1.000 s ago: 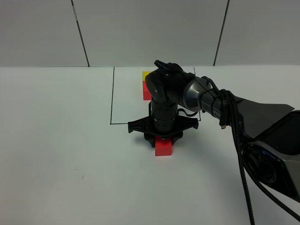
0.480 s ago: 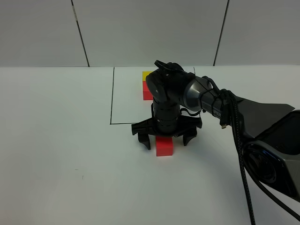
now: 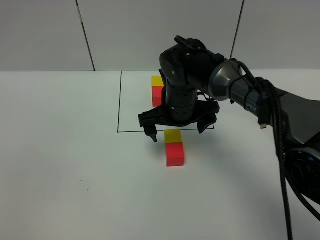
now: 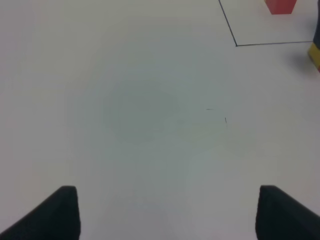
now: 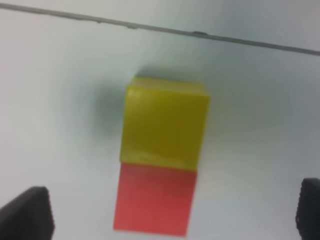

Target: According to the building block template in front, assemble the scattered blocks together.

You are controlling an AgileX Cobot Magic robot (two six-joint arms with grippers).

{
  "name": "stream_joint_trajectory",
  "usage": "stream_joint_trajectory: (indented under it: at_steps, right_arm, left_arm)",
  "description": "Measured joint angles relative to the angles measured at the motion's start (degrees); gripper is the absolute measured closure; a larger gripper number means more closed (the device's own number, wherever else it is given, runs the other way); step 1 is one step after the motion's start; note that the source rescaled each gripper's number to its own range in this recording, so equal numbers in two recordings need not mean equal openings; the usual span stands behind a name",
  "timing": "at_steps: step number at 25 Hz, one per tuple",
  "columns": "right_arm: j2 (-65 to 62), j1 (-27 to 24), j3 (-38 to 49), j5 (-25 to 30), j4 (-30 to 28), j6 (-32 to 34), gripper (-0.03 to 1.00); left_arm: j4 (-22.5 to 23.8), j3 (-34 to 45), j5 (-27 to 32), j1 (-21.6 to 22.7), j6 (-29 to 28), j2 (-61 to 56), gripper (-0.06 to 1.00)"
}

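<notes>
The scattered yellow cube (image 3: 173, 135) and red cube (image 3: 175, 153) lie on the white table, touching, with the yellow one farther back, just in front of the black-line rectangle (image 3: 120, 100). The template pair (image 3: 157, 90), yellow behind red, sits inside that rectangle at the back. My right gripper (image 3: 177, 131) hangs open above the scattered pair and holds nothing. The right wrist view shows the yellow cube (image 5: 165, 122) against the red cube (image 5: 155, 200) between the spread fingertips (image 5: 27, 212). My left gripper (image 4: 170, 212) is open and empty over bare table.
The right arm (image 3: 240, 92) reaches in from the right across the rectangle and hides part of its right side. In the left wrist view, the rectangle's corner (image 4: 236, 45) and the template's red cube (image 4: 280, 6) show at the far edge.
My right gripper has opened, let go of the blocks and risen. The yellow cube now shows directly behind the red cube.
</notes>
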Motion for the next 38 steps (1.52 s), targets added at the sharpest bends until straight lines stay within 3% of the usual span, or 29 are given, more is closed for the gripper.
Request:
stream_joint_trajectory:
  at_steps: [4,12,19,24,38]
  right_arm:
    - [-2.7,-3.1,0.0,0.7,0.4,-5.1,-0.03]
    - [-5.8,-19.3,0.0,0.8,2.1,-12.5,-0.03]
    - [-10.5,-28.4,0.0,-0.2,2.7,-19.1,0.01]
    - [-13.3,-31.1,0.0,-0.1,3.1,-21.2,0.03]
    - [-22.2,-31.1,1.2,1.1,4.7,-25.1,0.05]
  left_arm:
    - [0.0,0.0,0.0,0.0,0.0,0.0,0.27]
    - [0.0,0.0,0.0,0.0,0.0,0.0,0.27]
    - [0.0,0.0,0.0,0.0,0.0,0.0,0.27]
    - [0.0,0.0,0.0,0.0,0.0,0.0,0.27]
    - [0.0,0.0,0.0,0.0,0.0,0.0,0.27]
